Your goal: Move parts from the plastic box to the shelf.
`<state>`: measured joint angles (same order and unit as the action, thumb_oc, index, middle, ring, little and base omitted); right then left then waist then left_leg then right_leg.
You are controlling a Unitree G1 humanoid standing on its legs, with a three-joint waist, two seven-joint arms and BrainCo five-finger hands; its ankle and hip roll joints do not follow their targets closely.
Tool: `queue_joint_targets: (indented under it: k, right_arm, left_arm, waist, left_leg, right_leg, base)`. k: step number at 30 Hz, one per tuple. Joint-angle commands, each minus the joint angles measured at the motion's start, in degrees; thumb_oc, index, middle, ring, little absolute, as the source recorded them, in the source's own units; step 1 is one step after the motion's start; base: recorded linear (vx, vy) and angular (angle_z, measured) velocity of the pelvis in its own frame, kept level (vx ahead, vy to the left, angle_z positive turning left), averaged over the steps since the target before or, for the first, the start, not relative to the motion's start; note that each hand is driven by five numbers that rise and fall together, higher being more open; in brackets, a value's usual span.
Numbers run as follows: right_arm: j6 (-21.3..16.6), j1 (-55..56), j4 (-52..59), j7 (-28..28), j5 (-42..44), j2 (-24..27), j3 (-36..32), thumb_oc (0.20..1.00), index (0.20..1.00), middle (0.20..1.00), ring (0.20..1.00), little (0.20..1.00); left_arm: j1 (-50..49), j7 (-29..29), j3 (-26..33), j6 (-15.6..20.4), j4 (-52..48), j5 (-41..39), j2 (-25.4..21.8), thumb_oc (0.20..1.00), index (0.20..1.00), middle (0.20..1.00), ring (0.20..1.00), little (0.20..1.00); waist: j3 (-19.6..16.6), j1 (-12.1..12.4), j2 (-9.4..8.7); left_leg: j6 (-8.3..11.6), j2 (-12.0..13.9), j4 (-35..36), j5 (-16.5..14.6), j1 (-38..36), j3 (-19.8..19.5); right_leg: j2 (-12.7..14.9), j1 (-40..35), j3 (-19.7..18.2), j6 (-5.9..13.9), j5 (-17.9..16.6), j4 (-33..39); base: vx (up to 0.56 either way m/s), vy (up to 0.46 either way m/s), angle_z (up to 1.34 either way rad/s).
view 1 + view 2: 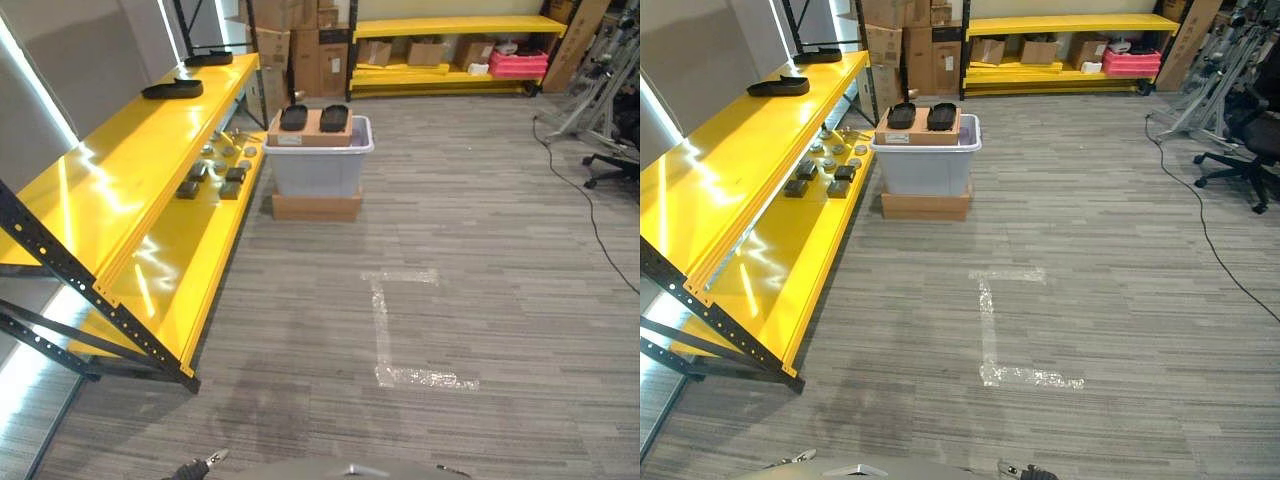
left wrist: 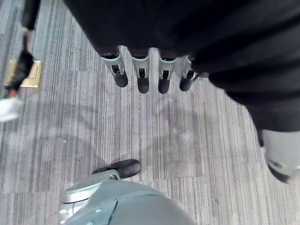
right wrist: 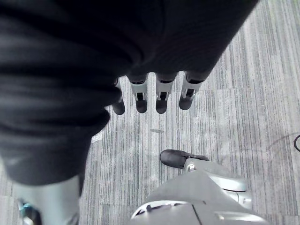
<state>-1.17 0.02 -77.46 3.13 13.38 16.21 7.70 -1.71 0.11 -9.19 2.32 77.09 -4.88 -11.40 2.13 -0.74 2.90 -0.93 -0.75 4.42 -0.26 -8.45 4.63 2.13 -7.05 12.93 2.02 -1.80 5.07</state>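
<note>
A grey translucent plastic box (image 1: 318, 168) stands on the floor far ahead, beside the yellow shelf (image 1: 120, 170). A cardboard tray (image 1: 310, 130) on top of the box carries two black oval parts (image 1: 293, 117). Two more black parts (image 1: 172, 89) lie on the shelf's upper board. Several small grey parts (image 1: 215, 175) sit on its lower board. My left hand (image 2: 142, 77) hangs over the carpet, fingers straight, thumb (image 2: 119, 168) apart, holding nothing. My right hand (image 3: 161, 96) hangs the same way, open, with nothing in it.
The plastic box rests on a flat cardboard box (image 1: 316, 206). Clear tape (image 1: 385, 330) marks three sides of a rectangle on the carpet. A second yellow rack (image 1: 450, 50) with cartons and a pink crate (image 1: 518, 63) lines the back wall. An office chair (image 1: 1255, 140) stands at the right.
</note>
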Motion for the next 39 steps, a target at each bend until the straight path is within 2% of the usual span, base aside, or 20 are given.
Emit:
queue_joint_targets:
  k: [1,9,15,22,23,29,31,32,34,36,37,38,39]
  right_arm:
    - [-0.6,-3.4,-4.1,0.2,3.4,-0.9,-0.5,1.000,1.000,1.000,1.000,1.000]
    - [-0.3,-3.4,-4.6,0.0,1.2,-0.1,0.4,1.000,1.000,1.000,1.000,1.000]
    - [-1.4,-2.5,-3.4,-1.8,1.6,0.4,-1.0,1.000,1.000,1.000,1.000,1.000]
    - [-2.6,-3.3,-0.8,-2.2,2.2,1.3,-1.1,1.000,1.000,1.000,1.000,1.000]
    - [-3.7,-4.2,2.0,-3.0,0.6,1.6,0.1,1.000,1.000,1.000,1.000,1.000]
    - [-4.0,-5.4,2.6,-2.9,-1.8,3.0,1.6,1.000,1.000,1.000,1.000,1.000]
    - [-3.8,-5.8,1.9,-3.1,-1.4,3.0,1.2,1.000,1.000,1.000,1.000,1.000]
    - [-3.7,-6.1,2.3,-3.0,-0.5,2.7,0.8,1.000,1.000,1.000,1.000,1.000]
    - [-3.9,-6.2,2.9,-2.9,0.1,2.4,0.9,1.000,1.000,1.000,1.000,1.000]
    - [-3.9,-6.0,2.8,-2.8,-0.1,2.1,1.1,1.000,1.000,1.000,1.000,1.000]
    - [-3.9,-6.0,2.8,-2.8,-0.1,2.1,1.1,1.000,1.000,1.000,1.000,1.000]
    - [-3.8,-6.3,3.7,-2.7,-0.8,1.7,2.0,1.000,1.000,1.000,1.000,1.000]
    - [-3.8,-6.4,3.7,-2.7,-0.8,1.7,2.0,1.000,1.000,1.000,1.000,1.000]
  left_arm:
    - [4.0,1.0,-0.5,0.9,3.2,1.2,0.0,1.000,1.000,1.000,1.000,1.000]
    - [5.7,1.6,-2.2,1.3,0.8,1.8,-0.2,1.000,1.000,1.000,1.000,1.000]
    - [7.1,4.9,-0.8,2.5,-2.1,0.4,-0.9,1.000,1.000,1.000,1.000,1.000]
    - [6.7,5.5,1.3,2.9,-1.7,0.2,-3.2,1.000,1.000,1.000,1.000,1.000]
    - [6.9,6.4,3.5,3.0,-2.2,-1.8,-4.2,1.000,1.000,1.000,1.000,1.000]
    - [8.1,6.5,2.7,3.3,-3.5,-1.7,-4.0,1.000,1.000,1.000,1.000,1.000]
    - [8.5,6.4,2.1,3.3,-3.5,-2.0,-3.3,1.000,1.000,1.000,1.000,1.000]
    - [8.8,6.2,1.4,3.1,-3.5,-2.1,-2.6,1.000,1.000,1.000,1.000,1.000]
    - [8.7,5.8,1.2,2.8,-2.6,-2.1,-2.1,1.000,1.000,1.000,1.000,1.000]
    - [8.3,5.2,0.4,2.5,-1.5,-1.0,-1.7,1.000,1.000,1.000,1.000,1.000]
    - [8.3,5.2,0.4,2.5,-1.5,-1.0,-1.7,1.000,1.000,1.000,1.000,1.000]
    - [8.2,5.1,0.5,2.1,-0.9,-0.9,-2.0,1.000,1.000,1.000,1.000,1.000]
    - [8.2,5.1,0.5,2.1,-0.9,-0.9,-2.0,1.000,1.000,1.000,1.000,1.000]
  waist:
    - [0.4,-0.5,-1.70]
    - [0.5,-1.5,-1.33]
    - [1.1,-1.5,-1.69]
    - [1.2,-0.8,-1.80]
    - [1.2,-0.4,-1.75]
    - [1.4,0.2,-1.59]
    - [1.8,0.0,-1.49]
    - [2.6,-0.3,-1.28]
    - [3.6,-0.9,-1.25]
    - [4.6,-1.5,-1.35]
    - [4.5,-1.4,-1.39]
    - [6.5,-2.1,-1.44]
    - [6.5,-2.0,-1.49]
  left_leg:
    - [3.95,2.2,0.6,0.1,0.6,1.8]
    - [3.38,1.9,0.6,-0.5,0.3,3.3]
    - [3.39,1.8,0.6,-0.5,0.6,2.6]
    - [3.22,1.2,0.6,-0.8,0.6,1.9]
    - [3.21,1.1,0.6,-0.7,0.6,1.7]
    - [2.88,0.4,0.6,-1.2,0.1,1.4]
    - [2.48,0.3,0.6,-1.1,0.1,1.1]
    - [1.71,0.3,0.6,-1.2,0.2,1.0]
    - [0.91,0.3,0.5,-1.6,-0.2,1.2]
    - [0.11,-0.1,0.4,-1.7,-0.8,0.8]
    - [0.08,-0.2,0.4,-1.7,-0.8,0.9]
    - [-0.94,-0.3,0.2,-1.8,-1.4,1.3]
    - [-0.96,-0.4,0.2,-1.8,-1.3,1.4]
  right_leg:
    - [5.7,-1.6,-0.1,6.57,-0.1,-0.1]
    - [5.7,-0.4,-2.8,6.70,-0.7,-0.1]
    - [5.9,-0.7,-1.9,6.84,-0.6,-0.1]
    - [6.6,-1.3,-0.9,7.25,-0.7,-0.1]
    - [6.8,-1.4,-0.8,7.25,-0.7,-0.1]
    - [7.4,-2.2,0.1,7.61,-0.5,-0.3]
    - [7.8,-1.4,-0.2,7.64,-0.1,-2.4]
    - [8.2,1.6,-1.3,7.81,0.9,-8.6]
    - [8.1,4.6,-3.2,8.57,0.5,-13.7]
    - [8.5,7.7,-5.3,9.33,-2.9,-20.2]
    - [8.6,7.8,-5.5,9.36,-2.8,-20.4]
    - [8.8,12.2,-7.1,10.07,-8.3,-28.0]
    - [8.8,12.4,-7.2,10.09,-8.2,-28.2]
  base:
    - [0.02,0.010,-0.16]
    - [0.01,0.016,-0.22]
    - [0.00,0.011,0.01]
    - [0.02,0.037,0.04]
    - [0.01,0.032,0.08]
    - [0.02,0.034,0.06]
    - [0.01,0.105,0.11]
    - [-0.03,0.141,0.05]
    - [-0.01,0.143,-0.03]
    - [0.03,0.106,-0.11]
    - [0.02,0.133,-0.12]
    - [-0.01,0.092,-0.06]
    - [0.04,0.130,-0.14]
